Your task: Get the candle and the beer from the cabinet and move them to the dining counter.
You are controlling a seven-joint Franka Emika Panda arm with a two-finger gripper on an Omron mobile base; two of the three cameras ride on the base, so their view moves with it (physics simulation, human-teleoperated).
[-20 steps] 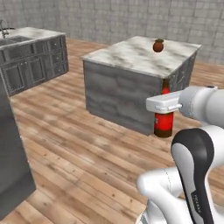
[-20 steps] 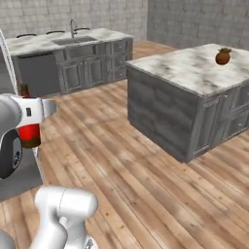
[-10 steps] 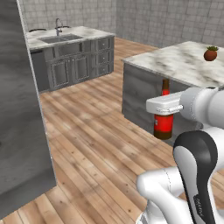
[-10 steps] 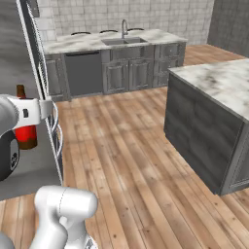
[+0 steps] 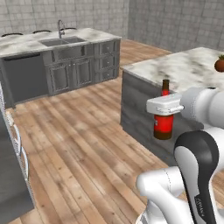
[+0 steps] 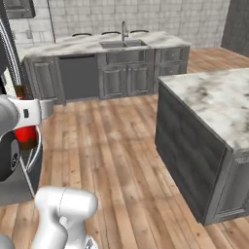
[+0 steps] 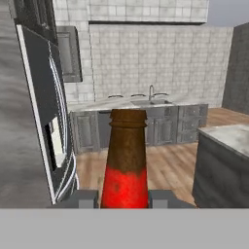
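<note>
A rendered kitchen with a wood-plank floor (image 5: 83, 144) and grey tiled walls (image 7: 146, 58). Along the far wall runs a long bench topped with white marble veined grey-brown (image 5: 26, 41), fitted with an inset steel sink (image 5: 63, 41) and an upright tap (image 5: 61, 28), above grey panelled base units (image 6: 126, 78). In the right base view the same bench (image 6: 87, 43) lies straight ahead across the open floor.

A second marble-topped island on grey panelled sides (image 5: 183, 70) stands near the arm, on its right side in both base views (image 6: 214, 102). A small round reddish-brown item (image 5: 220, 64) sits on its top at the edge of the left base view; its identity cannot be told.

The small dark brown glass bottle with a red label and narrow neck (image 5: 163, 117) is held upright in the air, clear of the floor and of both benches, in front of the near island's side. The claw (image 5: 165, 107) is clamped on the bottle across the upper part of the label. In the hand view the bottle (image 7: 126, 160) rises between the two dark finger tips (image 7: 85, 198). In the right base view the bottle's red label (image 6: 25, 136) shows below the white hand.

A tall dark grey appliance side (image 7: 19, 126) stands to the left.
</note>
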